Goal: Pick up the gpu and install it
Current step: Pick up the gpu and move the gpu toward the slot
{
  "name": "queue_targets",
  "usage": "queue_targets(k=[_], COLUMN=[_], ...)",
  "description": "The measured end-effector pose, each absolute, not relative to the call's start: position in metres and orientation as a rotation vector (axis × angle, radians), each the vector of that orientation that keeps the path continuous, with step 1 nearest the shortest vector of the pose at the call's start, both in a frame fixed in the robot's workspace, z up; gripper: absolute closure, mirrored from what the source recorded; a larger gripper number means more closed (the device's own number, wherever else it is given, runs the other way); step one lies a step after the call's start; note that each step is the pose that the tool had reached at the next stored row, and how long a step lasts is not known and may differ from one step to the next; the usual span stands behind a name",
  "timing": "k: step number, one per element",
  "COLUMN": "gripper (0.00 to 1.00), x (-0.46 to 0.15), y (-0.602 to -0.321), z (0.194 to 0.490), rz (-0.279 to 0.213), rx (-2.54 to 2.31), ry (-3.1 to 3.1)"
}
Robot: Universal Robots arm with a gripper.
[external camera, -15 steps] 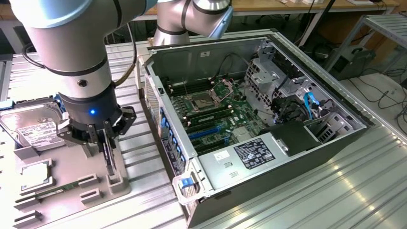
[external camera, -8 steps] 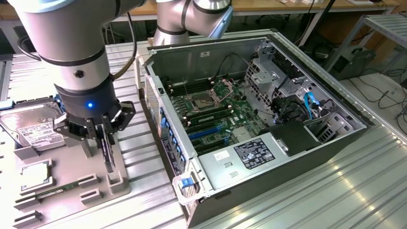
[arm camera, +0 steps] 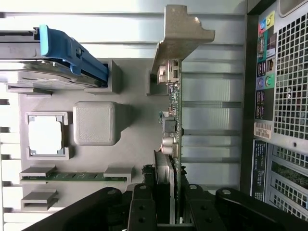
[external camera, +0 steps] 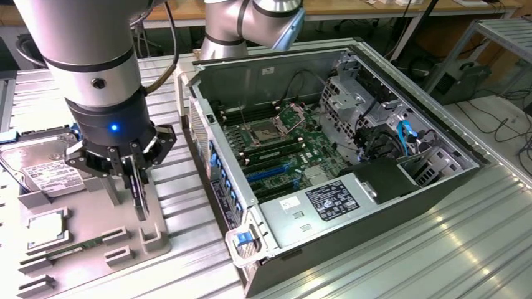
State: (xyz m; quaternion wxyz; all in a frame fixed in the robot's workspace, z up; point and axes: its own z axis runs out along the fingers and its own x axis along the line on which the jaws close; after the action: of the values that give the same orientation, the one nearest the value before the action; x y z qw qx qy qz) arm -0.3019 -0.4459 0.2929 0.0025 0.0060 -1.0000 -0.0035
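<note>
The gpu (external camera: 141,194) is a thin dark card standing on edge over the grey fixture tray (external camera: 87,208), at the exterior view's left of the open computer case (external camera: 349,187). My gripper (external camera: 133,169) comes straight down on it, fingers pressed against both faces, shut on the card. In the wrist view the gpu (arm camera: 174,120) runs edge-on away from my gripper (arm camera: 171,211), and its silvery bracket (arm camera: 182,33) is at the far end. I cannot tell whether the card's lower edge still rests in the tray's slot.
On the tray lie a hard drive (external camera: 42,169) with a blue handle (arm camera: 72,50), a square processor (arm camera: 44,135) and a green memory stick (arm camera: 77,176). The case lies on its side with the motherboard (external camera: 283,146) exposed; its rear panel (arm camera: 284,82) is close beside the card.
</note>
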Motion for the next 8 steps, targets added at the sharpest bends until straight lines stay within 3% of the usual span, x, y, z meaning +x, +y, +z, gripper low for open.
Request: queue_targets(k=[8], gripper=[0.72], x=[-0.3019], y=[-0.4459], z=[0.2999], rz=[-0.011], rx=[0.030], ry=[-3.136])
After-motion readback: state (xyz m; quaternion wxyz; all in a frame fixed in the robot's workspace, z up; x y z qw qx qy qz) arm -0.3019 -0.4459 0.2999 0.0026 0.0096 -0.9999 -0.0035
